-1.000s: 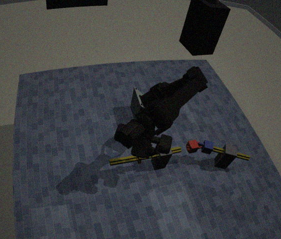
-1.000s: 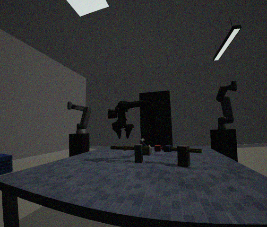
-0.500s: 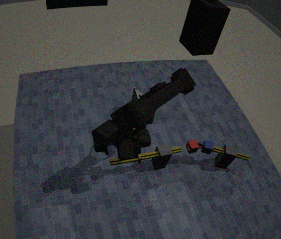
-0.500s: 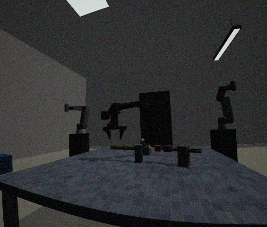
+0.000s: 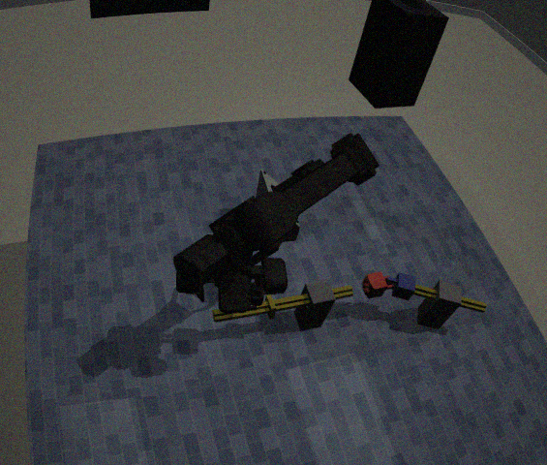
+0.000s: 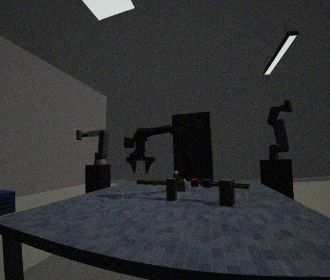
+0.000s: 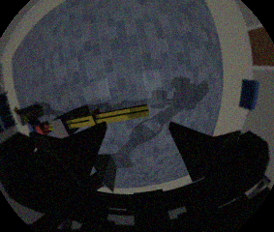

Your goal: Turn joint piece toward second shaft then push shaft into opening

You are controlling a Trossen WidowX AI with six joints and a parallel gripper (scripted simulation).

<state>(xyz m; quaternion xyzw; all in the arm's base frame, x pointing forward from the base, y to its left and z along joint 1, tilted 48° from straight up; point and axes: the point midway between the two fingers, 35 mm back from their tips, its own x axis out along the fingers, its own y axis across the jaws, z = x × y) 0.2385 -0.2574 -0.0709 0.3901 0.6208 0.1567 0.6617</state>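
Note:
The sliding yellow shaft [image 5: 288,301] [image 6: 149,182] [image 7: 111,116] passes through its dark block [image 5: 316,306] [image 6: 171,189]; its right tip stops short of the joint piece. The red joint piece [image 5: 376,282] [image 6: 194,182] [image 7: 43,130] sits beside a blue hinge part [image 5: 404,284] [image 6: 206,182] on the fixed shaft [image 5: 471,302], which is held in the second block [image 5: 439,306] [image 6: 226,192]. My gripper [image 5: 243,293] [image 6: 140,165] [image 7: 138,125] is open and empty. It hangs above the left end of the sliding shaft, clear of it.
The blue tiled table top [image 5: 113,200] [image 6: 188,235] carries the set-up. A small wedge [image 5: 263,182] [image 6: 177,174] stands behind the shafts. A black pedestal [image 5: 396,54] [image 6: 192,144] stands beyond the table. Two other arms on stands [image 6: 98,147] [image 6: 278,132] flank it.

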